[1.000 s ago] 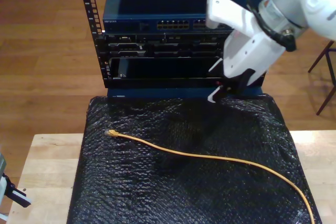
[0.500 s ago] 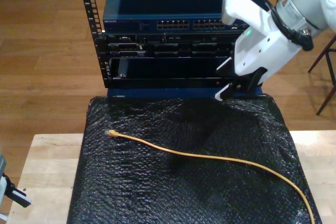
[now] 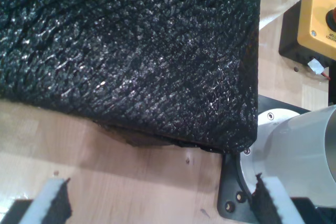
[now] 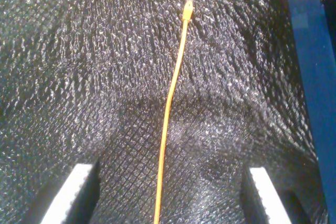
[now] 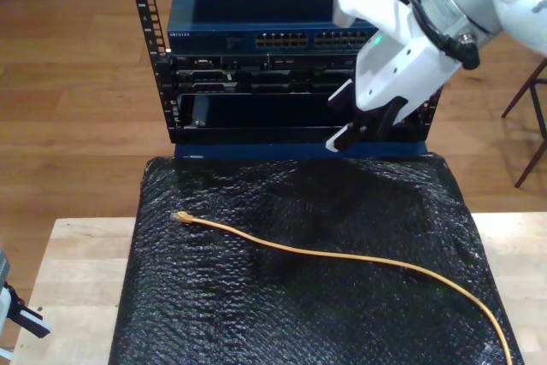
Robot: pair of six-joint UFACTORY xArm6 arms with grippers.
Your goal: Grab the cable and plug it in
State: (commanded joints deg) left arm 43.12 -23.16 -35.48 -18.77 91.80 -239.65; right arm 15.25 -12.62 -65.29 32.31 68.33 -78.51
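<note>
A thin yellow-orange cable (image 5: 342, 256) lies loose across the black bubble-wrap mat (image 5: 256, 314), its clear plug (image 5: 179, 217) near the mat's left edge.

A warm brown wooden plank floor (image 5: 77, 83) surrounds a dark equipment rack (image 5: 256, 66) holding a blue network switch (image 5: 256, 38). In front of the rack sits a pale wooden table (image 5: 81, 288) covered by a black bubble-textured mat (image 5: 308, 297). Beside the rack, at the exterior view's right, dark chair legs (image 5: 530, 117) stand.
</note>
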